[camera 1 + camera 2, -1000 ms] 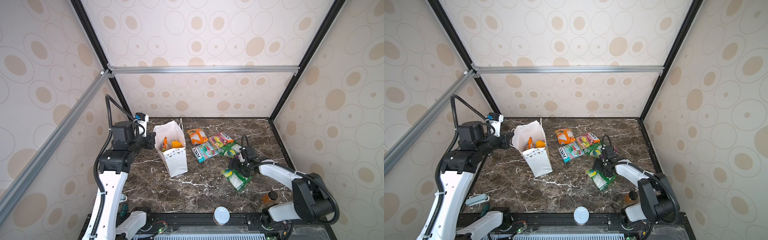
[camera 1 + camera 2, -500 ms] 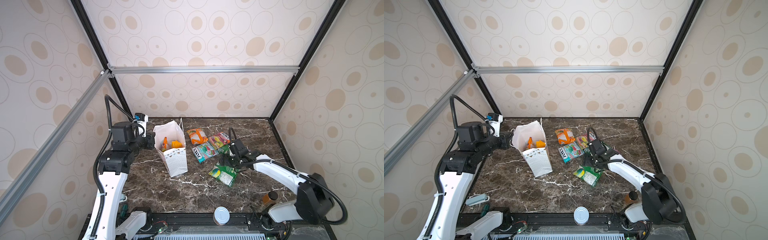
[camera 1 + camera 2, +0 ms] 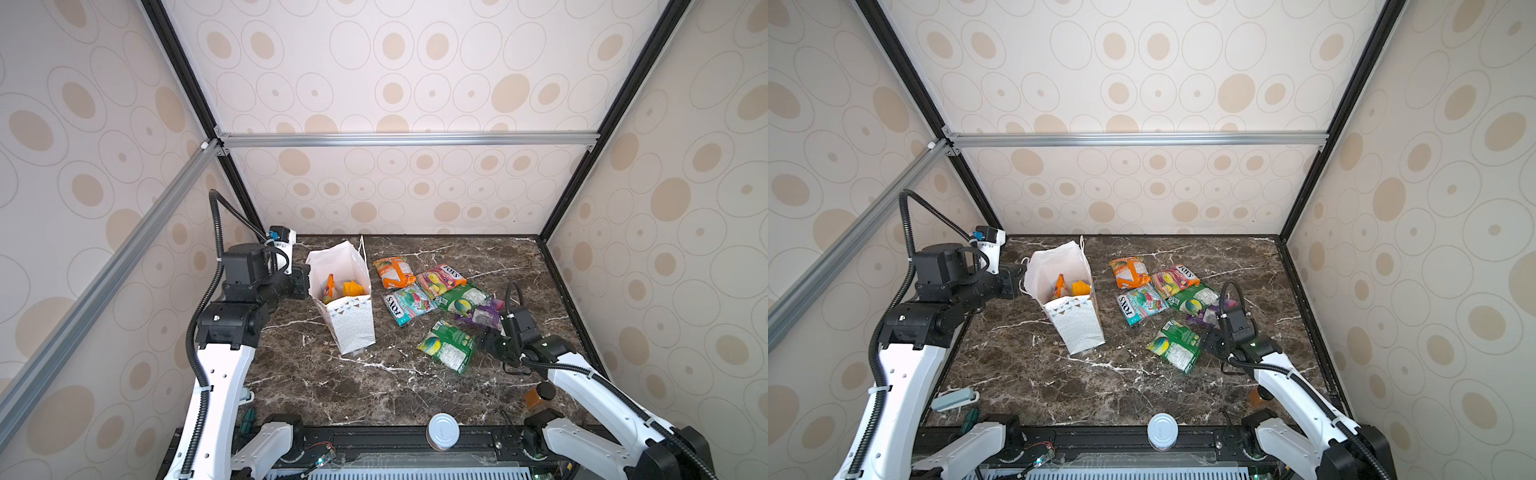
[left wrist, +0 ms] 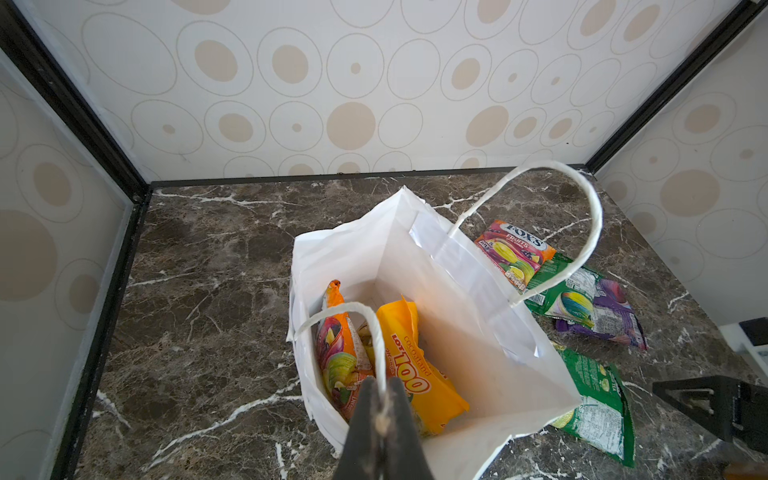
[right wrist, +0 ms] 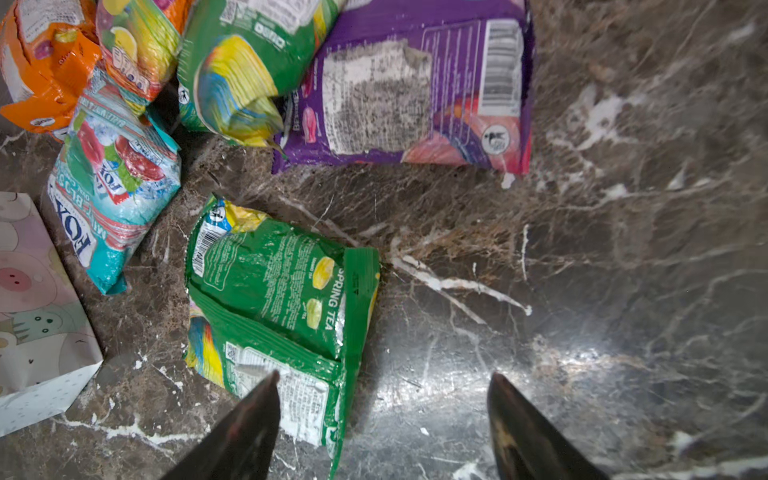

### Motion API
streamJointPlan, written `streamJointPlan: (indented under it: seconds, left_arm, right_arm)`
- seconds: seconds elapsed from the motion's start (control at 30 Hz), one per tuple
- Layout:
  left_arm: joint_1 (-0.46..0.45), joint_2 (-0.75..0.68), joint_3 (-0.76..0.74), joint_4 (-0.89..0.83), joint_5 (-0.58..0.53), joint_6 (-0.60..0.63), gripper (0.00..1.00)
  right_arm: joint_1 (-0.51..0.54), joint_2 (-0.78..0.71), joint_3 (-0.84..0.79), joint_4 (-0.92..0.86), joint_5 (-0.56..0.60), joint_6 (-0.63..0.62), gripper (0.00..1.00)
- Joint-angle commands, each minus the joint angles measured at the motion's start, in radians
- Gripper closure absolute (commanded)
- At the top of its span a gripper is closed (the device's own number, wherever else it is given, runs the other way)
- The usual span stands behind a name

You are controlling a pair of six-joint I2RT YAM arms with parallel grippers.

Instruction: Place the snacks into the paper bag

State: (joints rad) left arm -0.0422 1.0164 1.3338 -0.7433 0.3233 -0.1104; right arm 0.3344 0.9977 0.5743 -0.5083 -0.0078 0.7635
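White paper bag (image 3: 351, 328) is standing on veined marble (image 3: 332, 386), the left gripper (image 4: 380, 415) clamping its twisted cord handle (image 4: 370, 328), two glossy packets (image 4: 415, 382) slumping inside. To the bag's right, the right gripper (image 5: 383, 375) is hovering wide-jawed beside a crinkled green packet (image 5: 270, 299), five more snacks (image 3: 432, 286) clustering nearby.

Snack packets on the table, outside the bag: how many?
6: orange packet at the back, pink FOX'S packet beside it, teal FOX'S packet nearer, green packet overlapping purple packet, second green packet apart. Others may hide beneath.
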Motion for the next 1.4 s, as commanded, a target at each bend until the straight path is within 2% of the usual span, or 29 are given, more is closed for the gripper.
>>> streamJointPlan:
  seconds: [0.0, 0.17, 0.4, 0.47, 0.8, 1.3, 1.37]
  left_arm:
    - [-0.005, -0.004, 0.036, -0.008, 0.002, 0.021, 1.00]
    - [-0.005, -0.013, 0.028, -0.009, 0.004, 0.022, 1.00]
    - [-0.005, -0.016, 0.031, -0.012, 0.000, 0.024, 1.00]
    - [-0.005, -0.015, 0.031, -0.011, 0.000, 0.023, 1.00]
    - [-0.004, -0.019, 0.031, -0.011, -0.003, 0.023, 1.00]
    - [-0.004, -0.025, 0.038, -0.015, -0.010, 0.024, 1.00]
    - [-0.004, -0.022, 0.038, -0.016, -0.010, 0.024, 1.00]
  right_arm:
    - [-0.011, 0.025, -0.044, 0.089, -0.061, 0.041, 0.26]
    - [-0.013, 0.079, -0.068, 0.175, -0.099, 0.054, 0.31]
    - [-0.015, 0.111, -0.065, 0.206, -0.111, 0.043, 0.36]
    - [-0.017, 0.117, -0.068, 0.217, -0.110, 0.040, 0.41]
    - [-0.040, 0.200, -0.059, 0.270, -0.126, 0.028, 0.44]
    - [-0.051, 0.304, -0.057, 0.354, -0.190, 0.025, 0.63]
    - [-0.050, 0.309, -0.057, 0.361, -0.193, 0.027, 0.68]
